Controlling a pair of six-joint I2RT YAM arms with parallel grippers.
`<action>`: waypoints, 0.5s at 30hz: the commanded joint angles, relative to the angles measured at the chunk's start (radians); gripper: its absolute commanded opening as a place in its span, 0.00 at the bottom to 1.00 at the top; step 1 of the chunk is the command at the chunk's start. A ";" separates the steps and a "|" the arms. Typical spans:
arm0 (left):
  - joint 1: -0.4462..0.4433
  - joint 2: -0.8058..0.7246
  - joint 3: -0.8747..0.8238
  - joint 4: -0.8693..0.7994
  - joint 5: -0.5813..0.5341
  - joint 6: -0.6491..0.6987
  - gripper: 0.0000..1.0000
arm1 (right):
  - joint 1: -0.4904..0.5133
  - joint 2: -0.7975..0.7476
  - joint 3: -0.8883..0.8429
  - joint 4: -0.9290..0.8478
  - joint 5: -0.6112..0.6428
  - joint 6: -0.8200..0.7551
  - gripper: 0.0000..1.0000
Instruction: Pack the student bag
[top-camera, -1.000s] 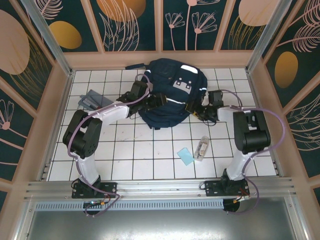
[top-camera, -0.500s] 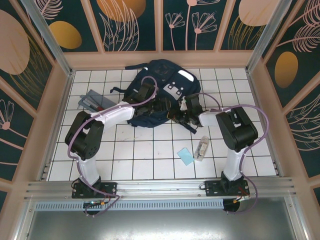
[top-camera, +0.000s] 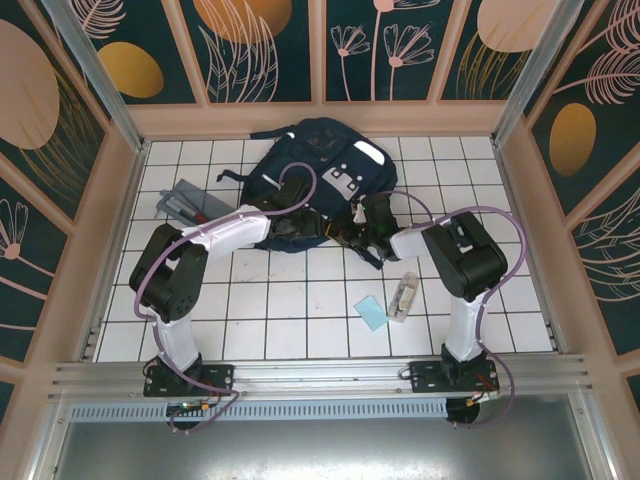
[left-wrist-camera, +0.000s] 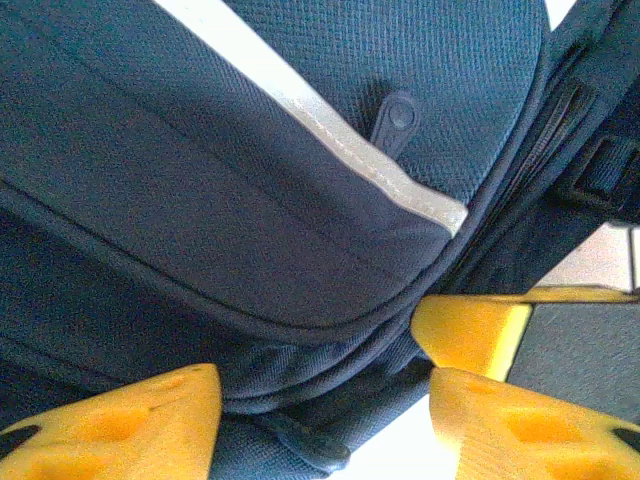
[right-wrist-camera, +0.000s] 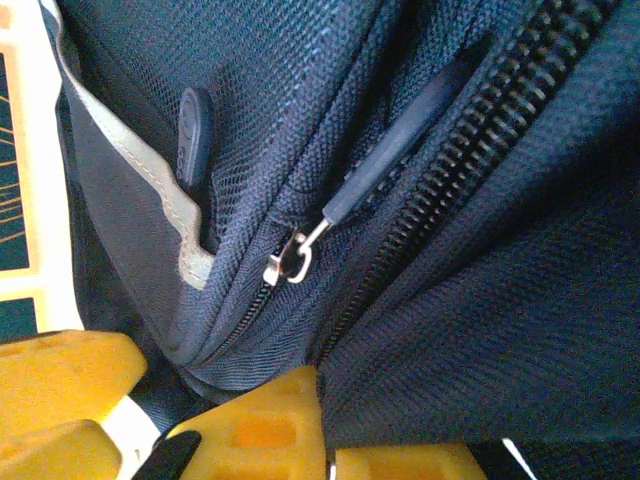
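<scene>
The student bag (top-camera: 335, 175) is laid at twelve o'clock on the tiled table (top-camera: 300, 300). At its seven o'clock edge the left gripper (left-wrist-camera: 320, 405) is held parted, with the hem between its fingers (left-wrist-camera: 120, 420). At five o'clock the right gripper (right-wrist-camera: 165, 400) is clenched on the fabric.

Place: robot test cell.
Walls: leaf-painted panels (top-camera: 260, 50) are enclosing a white-tiled table (top-camera: 300, 310).
Mounting: aluminium rail (top-camera: 320, 372) is carrying both arm bases (top-camera: 185, 378).
</scene>
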 joint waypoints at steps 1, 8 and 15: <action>-0.017 0.037 0.000 -0.079 -0.019 0.028 0.54 | 0.019 0.022 0.016 0.037 0.005 0.007 0.08; -0.041 0.127 0.041 -0.185 -0.091 0.083 0.54 | 0.017 0.033 0.037 0.016 0.002 0.002 0.07; -0.042 0.200 0.060 -0.179 -0.149 0.105 0.38 | 0.017 0.020 0.046 -0.021 0.010 -0.019 0.07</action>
